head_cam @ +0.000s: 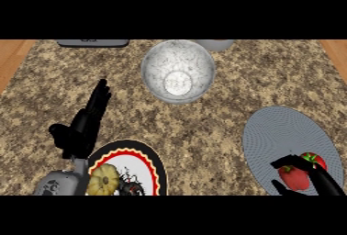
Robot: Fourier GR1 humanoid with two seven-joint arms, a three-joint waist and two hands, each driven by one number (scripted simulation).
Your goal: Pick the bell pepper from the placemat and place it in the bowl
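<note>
While curled at 5 o'clock: right robot hand [313,178] is open around red bell pepper [300,175] on round grey placemat [281,133]
Left robot hand [86,123]: open, fingers straight, 9 o'clock
Speckled white bowl [178,69]: 12 o'clock on granite surface [217,124]

One granite counter [271,82] carries one grey marbled bowl [178,70] at far centre, one round grey placemat [284,133] at near right with one red bell pepper [301,174] on it, and one black, red and yellow plate [146,158] at near left bearing one small yellow squash [103,180]. Two black hands show: the left hand [85,126] and the right hand [308,176]. Two partly cut-off grey objects sit at the far edge, one dark [93,43], one pale [217,44].
</note>
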